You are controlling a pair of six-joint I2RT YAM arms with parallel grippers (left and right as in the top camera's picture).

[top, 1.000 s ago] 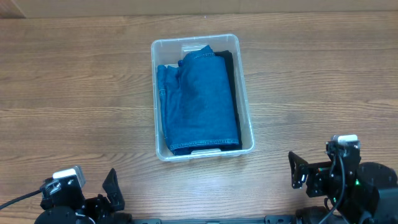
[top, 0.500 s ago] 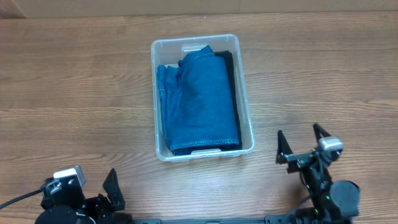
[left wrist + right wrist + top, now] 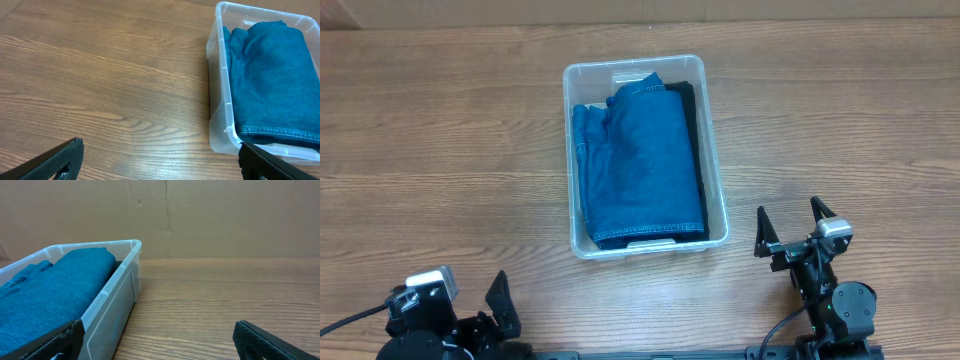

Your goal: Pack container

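Observation:
The container [image 3: 567, 150] is a clear plastic bin standing lengthwise at the table's middle. It holds a folded blue denim garment [image 3: 645, 165], with a dark cloth [image 3: 692, 105] along its right wall. My right gripper [image 3: 788, 215] is open and empty, low over the table just right of the bin's near right corner. In the right wrist view its jaws [image 3: 160, 345] frame bare wood, with the bin wall [image 3: 117, 300] on the left. My left gripper [image 3: 485, 315] rests open and empty at the near left edge. Its jaws [image 3: 162, 167] are apart over wood, with the bin [image 3: 220, 60] at the right.
The wooden table [image 3: 440, 130] stretches to both sides of the bin. A brown cardboard wall [image 3: 200, 215] stands behind the table's far edge.
My right arm has swung out from the near right corner and to the left. Its open jaws now point toward the table's far side beside the bin. The left arm and the bin's contents have not moved.

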